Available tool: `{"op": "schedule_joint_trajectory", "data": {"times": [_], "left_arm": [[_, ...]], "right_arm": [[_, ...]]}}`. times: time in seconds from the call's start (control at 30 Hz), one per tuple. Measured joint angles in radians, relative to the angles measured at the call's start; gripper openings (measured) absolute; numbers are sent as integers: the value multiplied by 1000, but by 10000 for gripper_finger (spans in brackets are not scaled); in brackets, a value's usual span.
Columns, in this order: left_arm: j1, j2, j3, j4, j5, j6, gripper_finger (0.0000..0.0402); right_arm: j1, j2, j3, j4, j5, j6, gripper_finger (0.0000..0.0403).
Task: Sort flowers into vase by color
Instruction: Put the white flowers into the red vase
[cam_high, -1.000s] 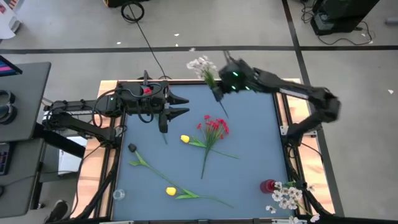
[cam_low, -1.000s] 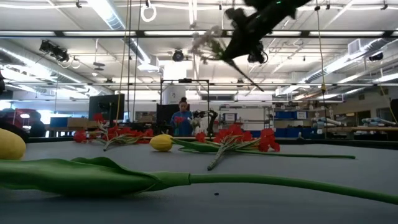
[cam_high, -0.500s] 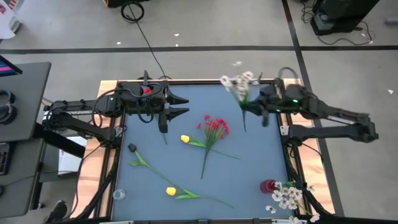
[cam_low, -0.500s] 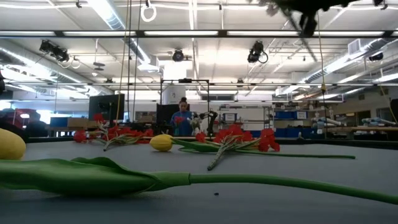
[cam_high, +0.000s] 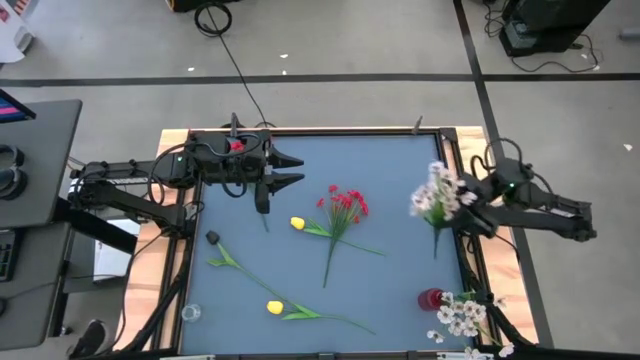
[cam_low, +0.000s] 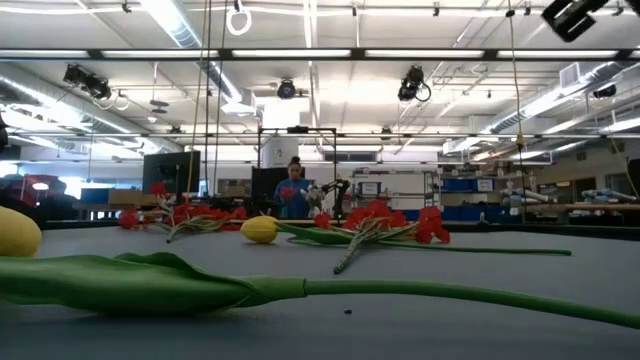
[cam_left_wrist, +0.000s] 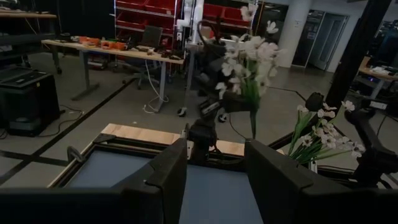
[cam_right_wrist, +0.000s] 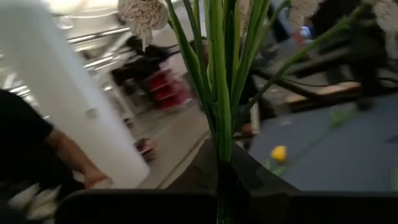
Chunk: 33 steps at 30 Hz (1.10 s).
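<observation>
Right gripper (cam_high: 468, 212), mid-right, pinches a white spray (cam_high: 435, 196); red cluster (cam_high: 345, 206) and tulips (cam_high: 297, 224) remain unsorted. Left gripper (cam_high: 295, 171) waits spread, upper left.

A person (cam_low: 294, 190) in blue stands far behind the table (cam_high: 400, 290); a black cable (cam_high: 222, 40) crosses the floor.

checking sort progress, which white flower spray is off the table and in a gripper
The white spray at the table's right edge, shut in the right gripper. The other white spray already stands with the red vase at the near right corner.
</observation>
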<state>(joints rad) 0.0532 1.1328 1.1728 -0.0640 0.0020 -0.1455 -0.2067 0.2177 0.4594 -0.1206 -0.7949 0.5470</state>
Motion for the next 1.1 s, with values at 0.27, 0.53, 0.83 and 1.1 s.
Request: {"op": "schedule_joint_trajectory", "data": {"times": [0.27,0.53,0.83,1.1], "left_arm": [[0,0,0,0,0,0,167],[0,0,0,0,0,0,167],[0,0,0,0,0,0,167],[0,0,0,0,0,0,167]], "right_arm": [[74,-59,-43,48,-122,11,12],[203,10,-101,313,-113,56,12],[391,138,-177,473,2,34,12],[510,233,-177,513,99,-26,12]]}}
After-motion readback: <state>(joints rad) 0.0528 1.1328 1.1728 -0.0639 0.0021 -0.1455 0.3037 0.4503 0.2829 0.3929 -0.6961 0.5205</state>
